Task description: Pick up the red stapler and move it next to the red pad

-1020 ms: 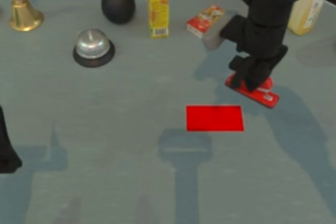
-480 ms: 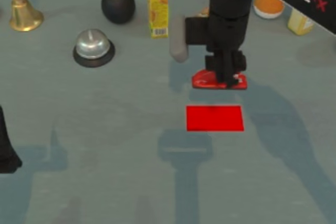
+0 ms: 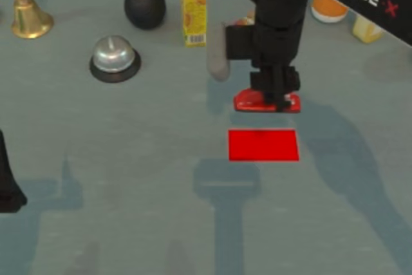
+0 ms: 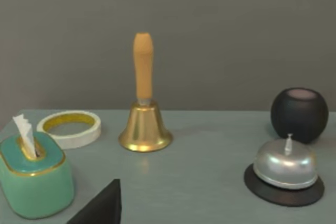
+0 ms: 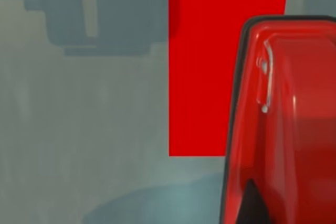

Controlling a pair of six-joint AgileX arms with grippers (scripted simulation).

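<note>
Overhead, right gripper (image 3: 275, 96) appears clamped on the red stapler (image 3: 266, 102), though fingertips are hard to make out. Stapler lies crosswise just beyond the red pad (image 3: 263, 145), apart. Left arm (image 3: 8, 181) parked at left edge.
</note>
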